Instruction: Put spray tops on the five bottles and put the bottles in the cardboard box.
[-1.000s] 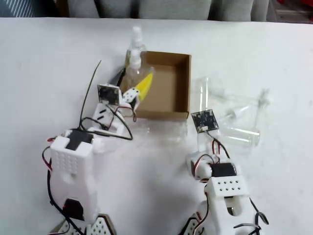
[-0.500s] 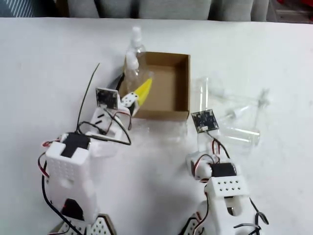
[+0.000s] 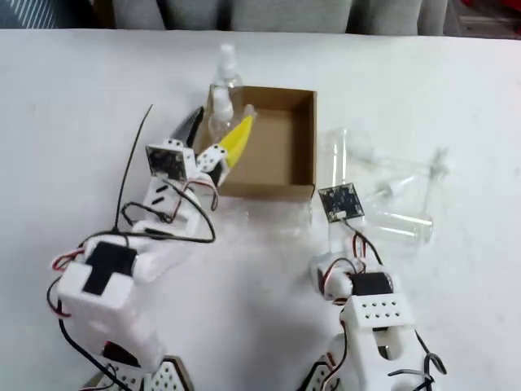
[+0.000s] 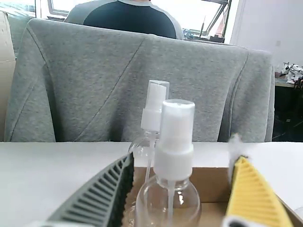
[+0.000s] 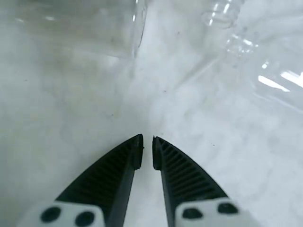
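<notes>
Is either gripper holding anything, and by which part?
Nothing. The left gripper is open around a bottle; the right gripper is shut, empty.

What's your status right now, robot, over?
Left gripper open, fingers either side of a spray-topped bottle at the cardboard box. Right gripper shut, empty, above table near uncapped bottles. Nothing blocking.

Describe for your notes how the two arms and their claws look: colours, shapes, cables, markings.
The left arm and right arm have white bodies with dotted hole panels, black motor blocks and looping red and black cables. The left claw has one grey ribbed finger and one yellow; the right claw has two black ribbed, tapering fingers.
</notes>
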